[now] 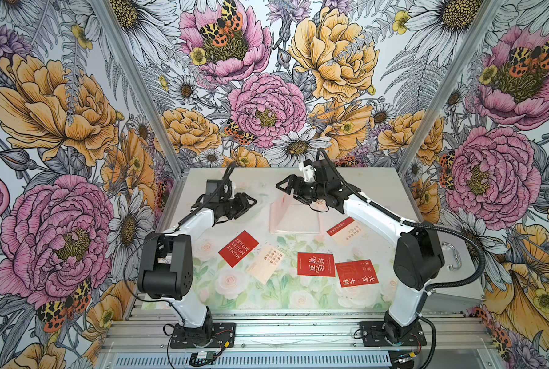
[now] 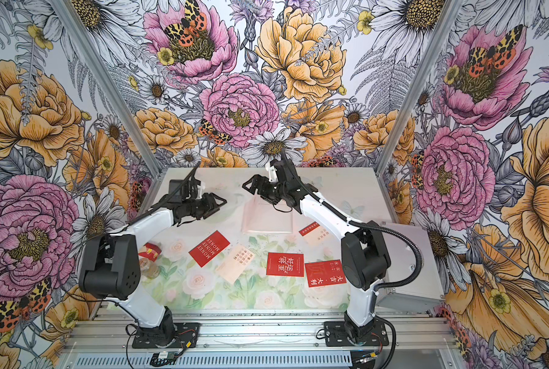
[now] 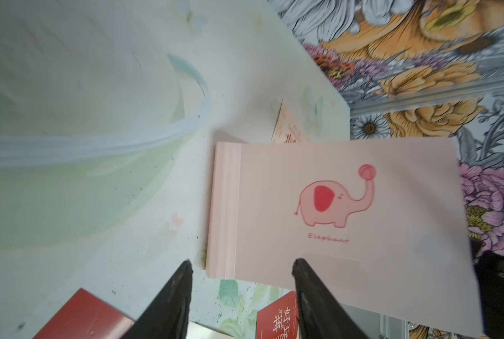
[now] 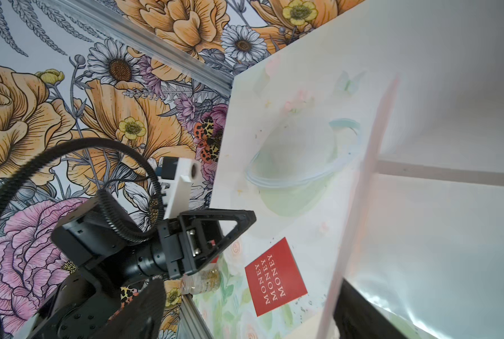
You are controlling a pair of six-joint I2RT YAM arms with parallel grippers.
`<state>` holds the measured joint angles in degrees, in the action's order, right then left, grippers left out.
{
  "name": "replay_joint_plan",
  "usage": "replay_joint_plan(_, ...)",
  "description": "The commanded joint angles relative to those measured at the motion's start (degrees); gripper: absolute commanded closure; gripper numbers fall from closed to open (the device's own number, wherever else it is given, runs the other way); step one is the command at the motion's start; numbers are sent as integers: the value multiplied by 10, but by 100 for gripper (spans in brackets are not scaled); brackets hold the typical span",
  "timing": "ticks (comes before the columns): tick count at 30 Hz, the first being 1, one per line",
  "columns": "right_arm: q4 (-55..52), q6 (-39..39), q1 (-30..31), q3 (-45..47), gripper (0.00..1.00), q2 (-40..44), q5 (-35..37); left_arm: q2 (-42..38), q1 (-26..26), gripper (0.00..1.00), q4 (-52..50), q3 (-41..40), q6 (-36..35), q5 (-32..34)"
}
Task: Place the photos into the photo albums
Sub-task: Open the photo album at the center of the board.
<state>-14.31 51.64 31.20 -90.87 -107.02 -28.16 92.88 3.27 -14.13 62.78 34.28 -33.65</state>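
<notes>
The pale pink photo album (image 1: 293,220) (image 2: 266,220) lies mid-table towards the back. Its elephant cover (image 3: 274,205) stands raised, its edge (image 4: 371,164) leaning by one finger of my right gripper (image 1: 282,187) (image 4: 248,280), which is open and holds nothing. My left gripper (image 1: 250,203) (image 3: 242,264) hovers open and empty just left of the album. Photos lie loose on the mat: a red MONEY card (image 1: 238,248) (image 4: 275,276), a cream card (image 1: 264,263), two red cards (image 1: 316,264) (image 1: 357,273), a red-striped cream one (image 1: 345,230), and another behind the album (image 3: 288,129).
A silver metal case (image 1: 452,265) (image 2: 410,262) lies along the table's right edge under the right arm. By the left arm's elbow sit a red-and-white box (image 2: 150,250) and a small clear bottle (image 2: 150,268). Floral walls close in the back and both sides.
</notes>
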Motion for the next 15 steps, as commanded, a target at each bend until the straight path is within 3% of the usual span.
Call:
replay_joint_plan(1, 3, 11, 26, -52, 11, -54, 4, -62, -43, 43, -11, -21, 29, 18)
replay_joint_plan(8, -1, 26, 66, -206, 9, -183, -10, -148, -132, 43, -89, -40, -11, 33)
replay_joint_plan(11, -20, 25, 76, -281, 2, -243, -10, -172, -181, 43, -96, -63, -15, 10)
replay_joint_plan(15, -21, 28, 82, -340, 0, -300, 4, -203, -219, 43, -107, -76, -23, 0)
